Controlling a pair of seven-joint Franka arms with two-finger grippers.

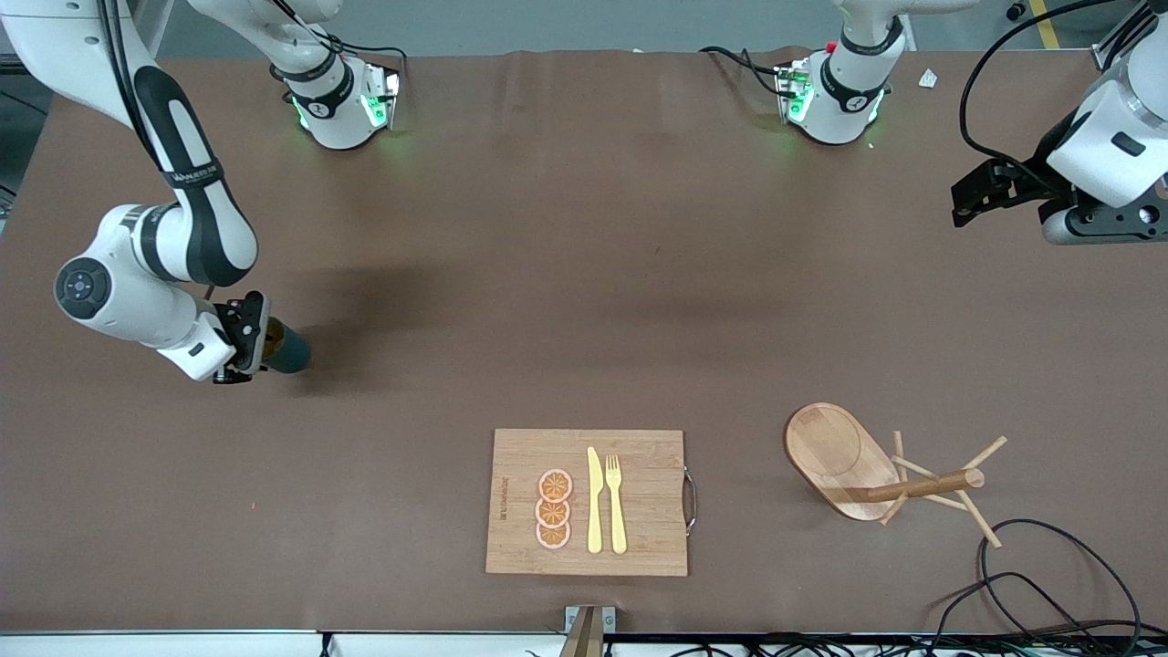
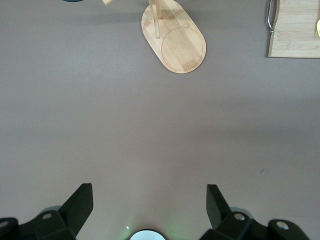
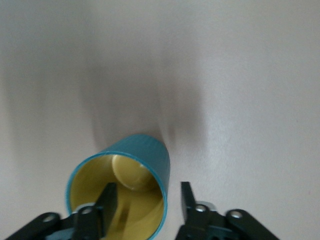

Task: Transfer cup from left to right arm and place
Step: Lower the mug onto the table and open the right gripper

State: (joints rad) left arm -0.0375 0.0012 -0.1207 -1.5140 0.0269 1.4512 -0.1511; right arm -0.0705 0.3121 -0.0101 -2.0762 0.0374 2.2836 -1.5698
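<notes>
Front view shows the cup point(image 1: 287, 347) down on the table point(image 1: 584, 274) at the right arm's end, right hand point(image 1: 259, 342) spread astride its wall, left hand point(image 1: 981, 193) spread, waiting: placing looks nearly done.

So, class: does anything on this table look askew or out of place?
No: the wooden mug rack stands upright, toward the left arm's end of the table, pegs sticking sideways. The cutting board looks tidy, with knife, fork and orange slices lined up.
</notes>
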